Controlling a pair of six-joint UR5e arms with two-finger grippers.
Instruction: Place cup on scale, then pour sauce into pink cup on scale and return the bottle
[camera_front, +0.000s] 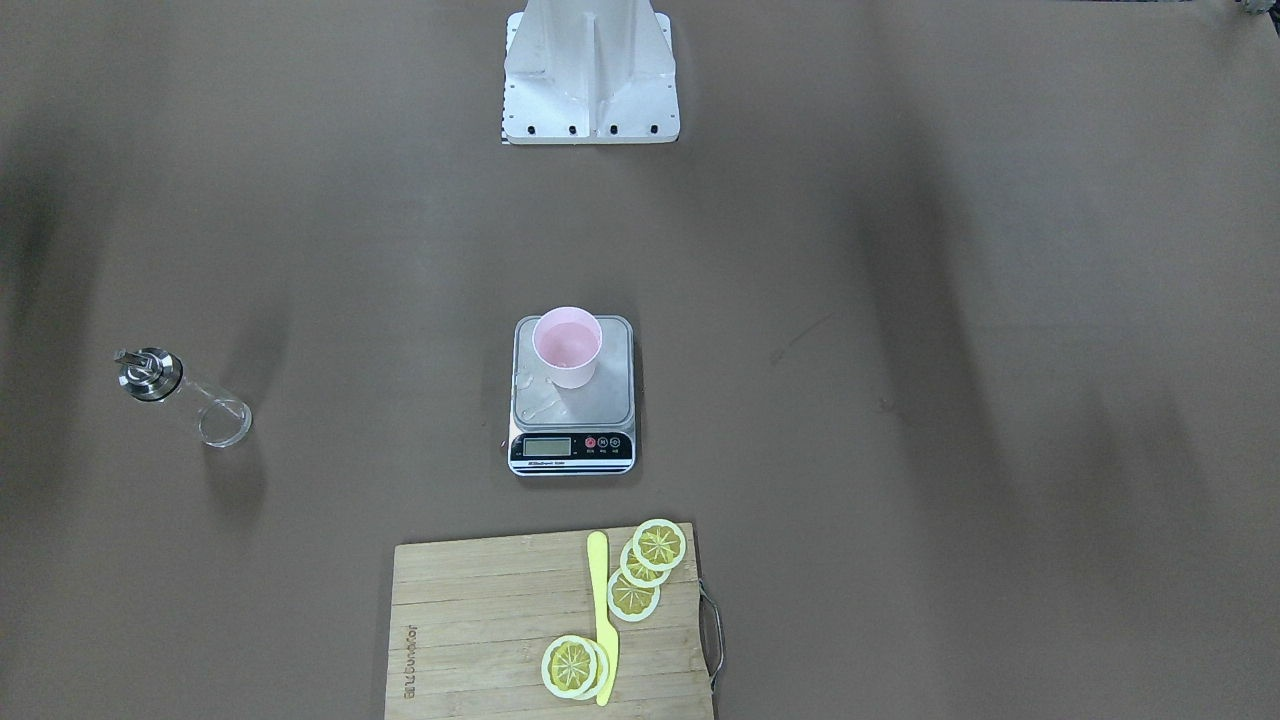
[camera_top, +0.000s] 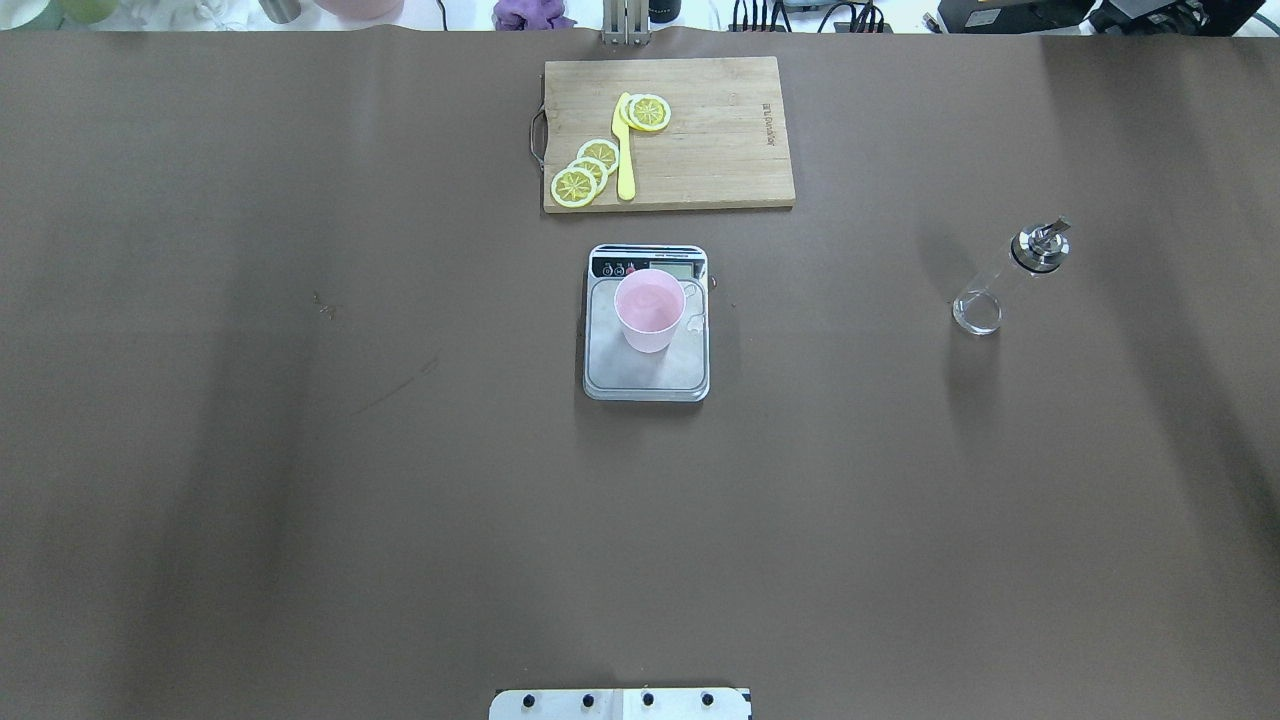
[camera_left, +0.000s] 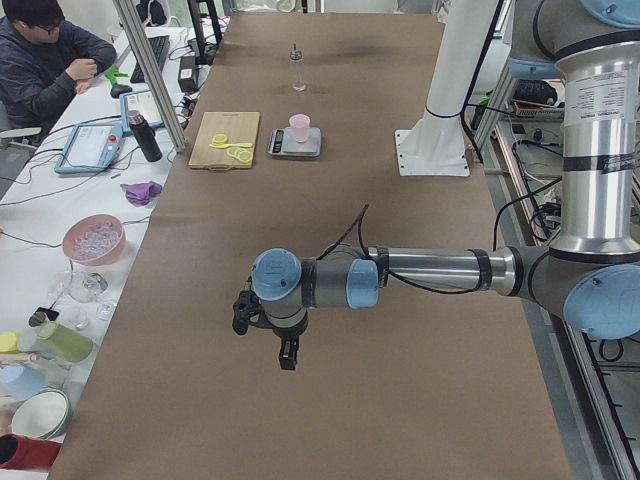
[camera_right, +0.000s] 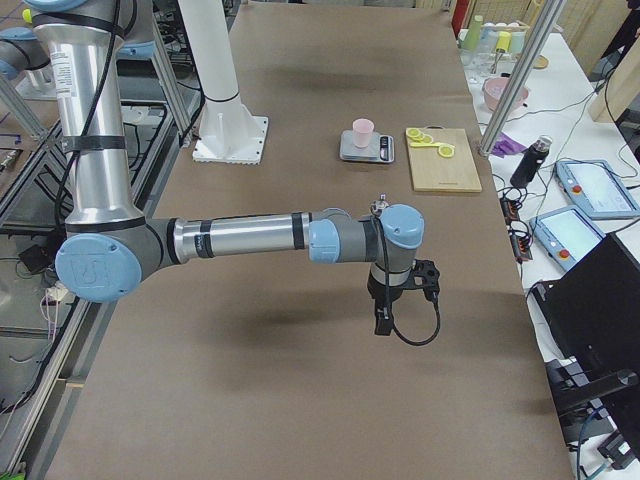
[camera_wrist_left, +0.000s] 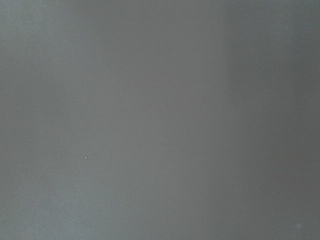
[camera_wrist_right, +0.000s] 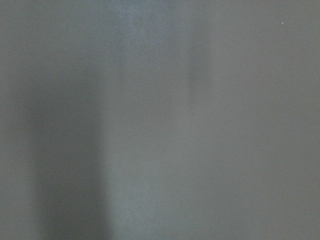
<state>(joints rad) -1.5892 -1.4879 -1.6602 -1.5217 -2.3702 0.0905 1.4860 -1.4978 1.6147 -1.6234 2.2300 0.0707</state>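
Left tool (camera_left: 287, 355): hangs pointing down over the bare brown surface (camera_left: 420, 400). It shows only from the end of the surface, so I cannot tell whether it is released or clenched. Nothing visible in it.

Right tool (camera_right: 381, 322): likewise pointing down over the bare surface, and again I cannot tell its state.

Cup (camera_top: 650, 310): pale pink, tapered plastic with a round rim. It stands upright on the scale (camera_top: 645, 378), in the middle of the platform, well apart from both tools and far beyond each along the surface.

Scale: flat rectangle with a brushed silver platform, a black front strip and a grey LCD. Glossy wet-looking patches lie on the platform beside the cup.

Bottle (camera_top: 1005, 278): slim clear glass cylinder with a shiny metal pourer cap, upright on the surface. It is well apart from the scale, on the right tool's side and farthest from the left tool.

Hard to make out: the cup's contents, the display digits, and both wrist views, which are blurred grey. The bottle cannot be picked out from the right end.
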